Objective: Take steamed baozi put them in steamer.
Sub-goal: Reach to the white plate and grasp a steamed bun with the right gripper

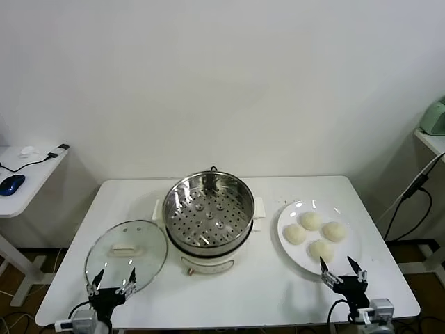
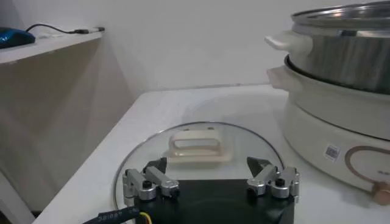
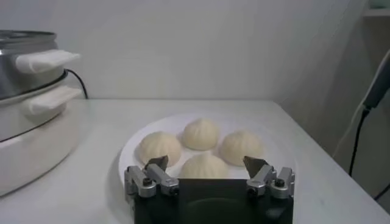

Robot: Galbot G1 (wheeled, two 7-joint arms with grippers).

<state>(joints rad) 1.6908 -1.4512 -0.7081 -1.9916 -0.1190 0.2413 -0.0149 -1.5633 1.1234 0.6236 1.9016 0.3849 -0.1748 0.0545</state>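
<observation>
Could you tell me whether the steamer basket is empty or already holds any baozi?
Empty: the steamer shows only its bare perforated bottom; all four baozi sit on the plate.

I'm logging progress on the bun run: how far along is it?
Done: only the glass lid is off, lying beside the steamer, whose basket holds nothing. In hand: nothing; the right gripper hovers open by the white plate, the left gripper open by the lid. Left: all four baozi.

The steamer (image 1: pixel 208 212) is sitting at the middle of the table (image 1: pixel 229 299). The glass lid (image 1: pixel 126 252) is lying flat to its left, near the front-left corner. The plate (image 1: pixel 292 254) is resting to its right, toward the right edge, carrying four baozi (image 1: pixel 316 233) clustered together.
</observation>
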